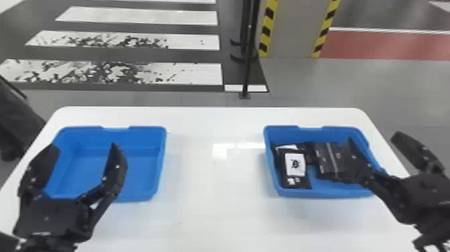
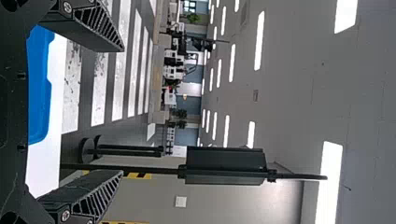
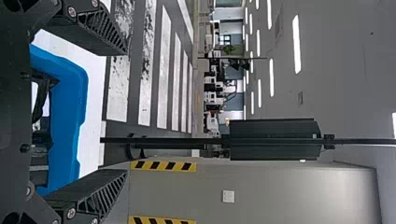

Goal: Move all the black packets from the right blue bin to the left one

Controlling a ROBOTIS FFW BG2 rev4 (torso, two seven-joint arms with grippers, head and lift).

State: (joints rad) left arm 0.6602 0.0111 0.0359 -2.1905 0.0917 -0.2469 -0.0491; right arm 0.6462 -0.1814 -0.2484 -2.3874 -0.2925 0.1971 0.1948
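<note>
In the head view, my left gripper point(image 1: 83, 149) is held over the left blue bin point(image 1: 160, 164), which has a bare floor; its two fingers are spread. My right gripper point(image 1: 373, 137) stands open over the right side of the right blue bin point(image 1: 321, 192). That bin holds black packets: one with a white label point(image 1: 283, 167) at its left, and others point(image 1: 326, 161) beside it, partly behind a right finger. In the left wrist view the left gripper point(image 2: 123, 110) has nothing between its fingers. In the right wrist view the right gripper point(image 3: 127, 112) is likewise parted, with packets point(image 3: 41, 140) in the bin alongside.
Both bins stand on a white table point(image 1: 214, 187), with a wide stretch of tabletop between them. Beyond its far edge are a thin black post point(image 1: 248, 67) and a pillar point(image 1: 294, 30) with yellow-black edges. Something dark point(image 1: 13, 124) stands at the table's left.
</note>
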